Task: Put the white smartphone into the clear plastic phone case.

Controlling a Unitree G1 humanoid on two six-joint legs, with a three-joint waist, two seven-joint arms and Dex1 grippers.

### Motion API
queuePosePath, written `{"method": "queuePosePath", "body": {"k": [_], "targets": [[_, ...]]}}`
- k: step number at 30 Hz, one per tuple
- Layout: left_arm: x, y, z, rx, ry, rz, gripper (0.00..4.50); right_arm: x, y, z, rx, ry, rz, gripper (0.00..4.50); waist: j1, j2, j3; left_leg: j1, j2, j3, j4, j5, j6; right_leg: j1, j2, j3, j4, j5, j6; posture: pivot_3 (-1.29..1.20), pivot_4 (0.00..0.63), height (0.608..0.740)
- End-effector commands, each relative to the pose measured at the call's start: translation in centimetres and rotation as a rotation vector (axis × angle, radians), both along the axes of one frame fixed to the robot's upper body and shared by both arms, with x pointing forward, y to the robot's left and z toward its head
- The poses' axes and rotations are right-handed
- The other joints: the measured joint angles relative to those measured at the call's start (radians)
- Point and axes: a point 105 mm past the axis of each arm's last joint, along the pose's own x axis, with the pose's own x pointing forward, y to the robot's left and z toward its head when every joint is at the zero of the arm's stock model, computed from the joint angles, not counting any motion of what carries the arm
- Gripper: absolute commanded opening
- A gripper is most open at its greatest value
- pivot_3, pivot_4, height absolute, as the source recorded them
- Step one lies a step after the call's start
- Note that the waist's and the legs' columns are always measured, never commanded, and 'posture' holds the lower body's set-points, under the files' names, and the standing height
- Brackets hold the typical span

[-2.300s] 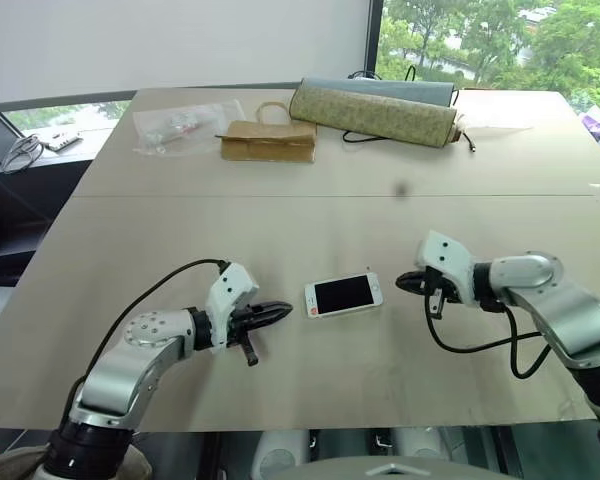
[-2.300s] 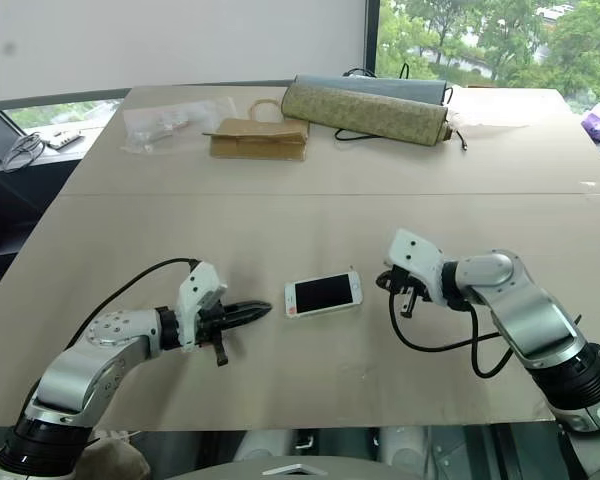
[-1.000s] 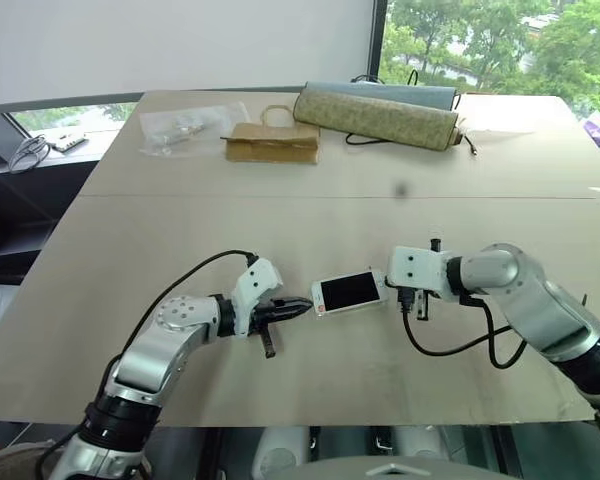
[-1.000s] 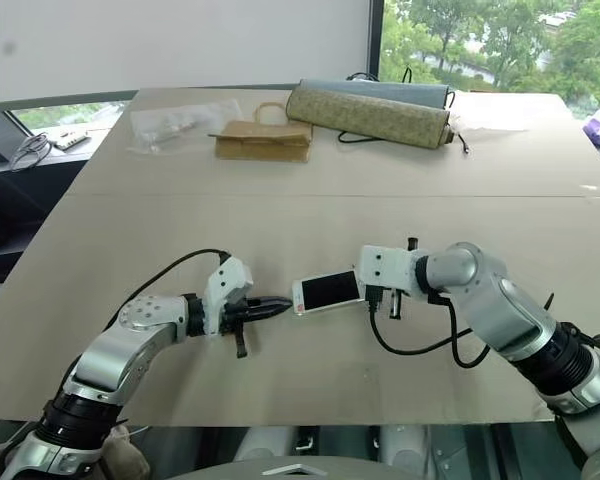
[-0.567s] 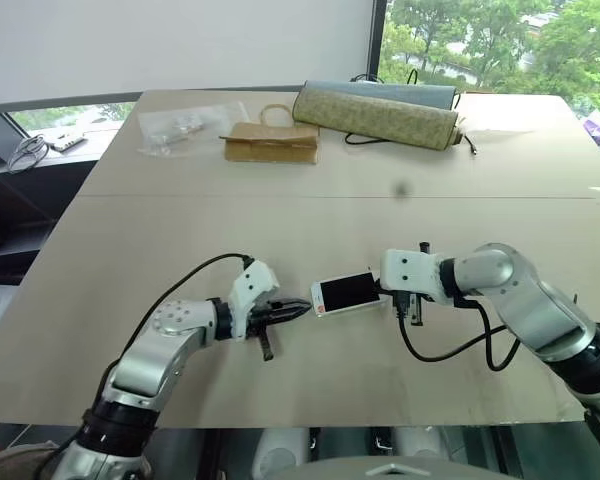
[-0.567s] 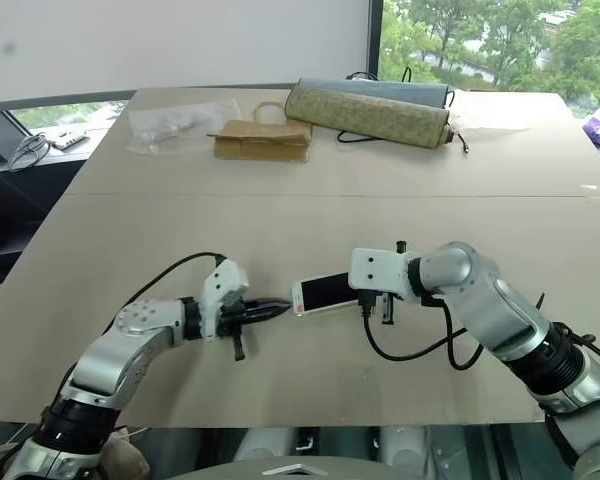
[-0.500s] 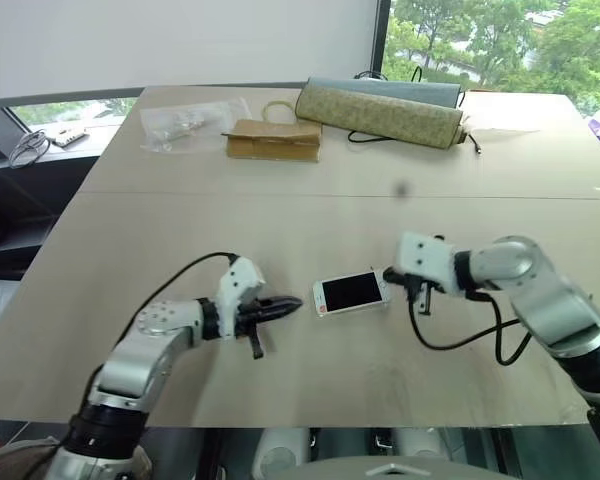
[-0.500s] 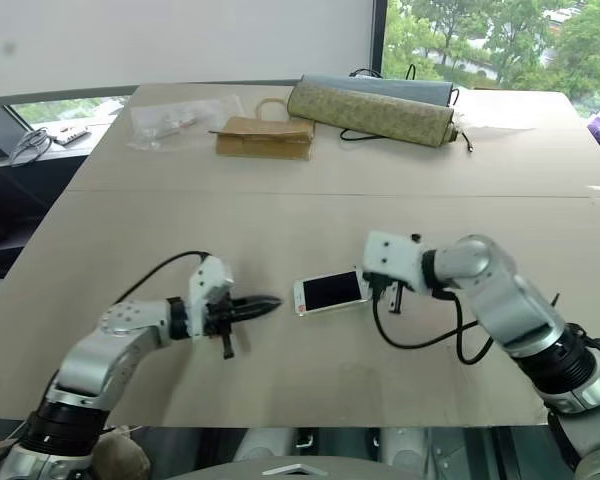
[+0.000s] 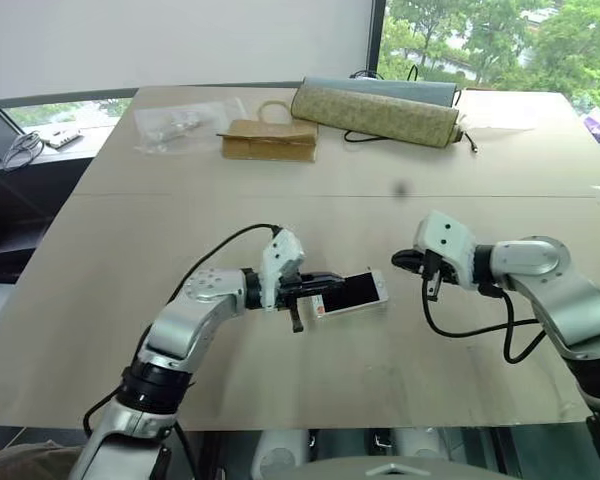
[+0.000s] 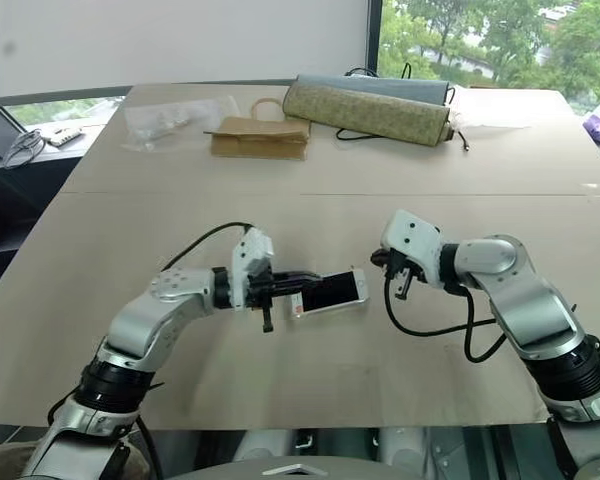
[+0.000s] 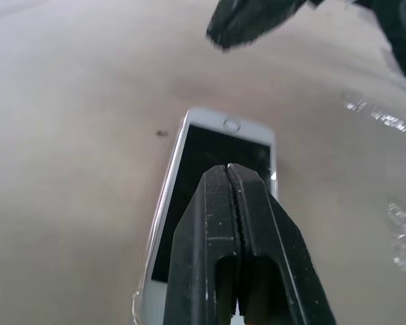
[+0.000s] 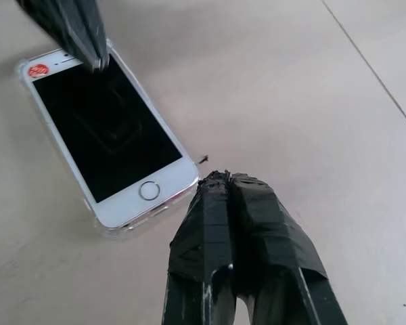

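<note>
- The tabletop (image 9: 180,210) is a wide, pale beige surface with a thin seam running across it from side to side.
- The white smartphone (image 9: 352,292) lies flat on the near half, screen up, seated in the clear plastic phone case (image 12: 115,229), whose rim shows around its edges.
- At the far left lies a crinkled clear plastic bag (image 9: 185,122) holding small items.
- Just beside it lies a flat brown paper bag (image 9: 268,141) with a loop handle.
- A long patterned roll (image 9: 373,113) lies at the far side, with a grey-blue roll (image 9: 380,89) touching behind it.
- A black cable (image 9: 420,137) trails by the rolls.
</note>
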Motion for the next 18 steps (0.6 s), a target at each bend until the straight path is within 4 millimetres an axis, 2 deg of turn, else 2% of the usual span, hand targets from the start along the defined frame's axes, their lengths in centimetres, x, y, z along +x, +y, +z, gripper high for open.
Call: {"method": "queuePosePath", "body": {"k": [1, 9, 13, 18], "targets": [[-0.2, -0.1, -0.5, 0.030, -0.009, -0.018, 0.00, -0.1, 0.9, 0.6, 0.044, -0.025, 0.032, 0.03, 0.001, 0.000, 0.000, 0.000, 0.000, 0.000, 0.000, 0.000, 0.000, 0.000, 0.000, 0.000, 0.000, 0.000, 0.000, 0.00, 0.150, 0.740], [-0.7, 0.7, -2.5, 0.091, 0.014, -0.007, 0.00, -0.5, 2.0, -0.4, 0.105, 0.042, 0.083, 0.03, 0.002, 0.000, 0.000, 0.000, 0.000, 0.001, 0.000, 0.000, 0.000, 0.000, -0.001, 0.001, 0.000, 0.000, 0.000, 0.00, 0.150, 0.740], [-0.7, 0.5, -2.9, 0.096, 0.009, 0.007, 0.00, 0.1, 1.7, -1.9, 0.080, 0.090, 0.092, 0.03, 0.003, 0.000, 0.000, 0.002, 0.000, 0.000, 0.001, 0.000, 0.001, 0.002, -0.001, 0.000, 0.000, 0.000, 0.000, 0.00, 0.150, 0.740], [-0.7, 0.5, -3.0, 0.091, 0.008, 0.023, 0.00, 0.8, 0.9, -4.4, -0.043, 0.167, 0.109, 0.03, 0.001, 0.000, -0.001, 0.004, 0.000, 0.000, 0.001, 0.000, 0.001, 0.004, -0.001, 0.001, 0.000, 0.000, 0.000, 0.00, 0.150, 0.740]]}}
